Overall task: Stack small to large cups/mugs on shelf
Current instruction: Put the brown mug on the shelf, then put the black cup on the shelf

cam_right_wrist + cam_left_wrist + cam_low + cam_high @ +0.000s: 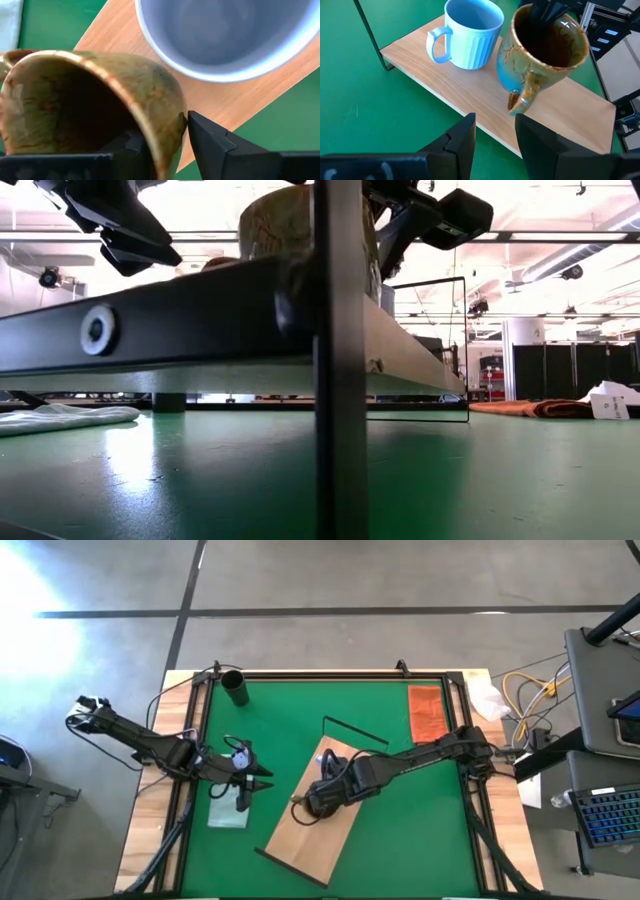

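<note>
The light-wood shelf (310, 840) lies slanted on the green mat. The pale blue mug (470, 32) stands upright on it. My right gripper (315, 800) is over the shelf, shut on the brown glazed mug (545, 50), which tilts beside the blue mug. The dark cylindrical cup (236, 688) stands on the mat at the far left. My left gripper (492, 135) is open and empty, high over the mat to the left of the shelf, pointing at both mugs. My right gripper holds the brown mug by its rim wall (170, 130), on the side away from the handle (522, 97). One finger is inside the mug and one outside. The fingers come from above. The mug is tilted; whether its base touches the shelf I cannot tell.
A pale green cloth (228, 810) lies under my left arm at the mat's left edge. An orange cloth (427, 712) lies at the far right. A thin dark wire frame (355, 730) rises at the shelf's far end. A dark rail frames the mat.
</note>
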Controlling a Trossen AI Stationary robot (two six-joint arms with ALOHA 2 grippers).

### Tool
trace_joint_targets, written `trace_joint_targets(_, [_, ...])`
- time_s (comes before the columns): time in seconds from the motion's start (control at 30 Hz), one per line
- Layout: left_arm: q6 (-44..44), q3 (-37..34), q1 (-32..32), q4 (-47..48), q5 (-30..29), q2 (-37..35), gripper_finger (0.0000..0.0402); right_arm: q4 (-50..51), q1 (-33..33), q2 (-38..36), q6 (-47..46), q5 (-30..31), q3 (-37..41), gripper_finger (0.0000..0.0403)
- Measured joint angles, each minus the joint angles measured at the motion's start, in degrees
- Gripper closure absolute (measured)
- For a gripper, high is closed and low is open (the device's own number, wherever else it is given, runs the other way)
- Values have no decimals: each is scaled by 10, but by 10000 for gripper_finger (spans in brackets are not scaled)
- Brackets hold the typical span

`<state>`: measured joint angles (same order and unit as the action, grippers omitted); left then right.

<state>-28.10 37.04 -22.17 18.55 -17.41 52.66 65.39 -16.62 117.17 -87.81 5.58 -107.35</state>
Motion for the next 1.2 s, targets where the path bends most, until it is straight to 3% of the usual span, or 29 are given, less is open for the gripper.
trace_joint_targets(0.33, [0, 0, 0, 0, 0, -1, 276, 4, -17, -1, 22, -65, 0, 270])
trace_joint_targets(0.63, [0, 0, 0, 0, 0, -1, 276, 10, -13, -4, 44, -42, 0, 270])
trace_joint_targets(0.93, [-15, 0, 0, 0, -2, -1, 276, 20, -13, -8, 65, -59, 0, 261])
trace_joint_targets(1.2, [21, 18, 0, -26, -23, -11, 276, 24, -12, -66, 90, -20, 0, 250])
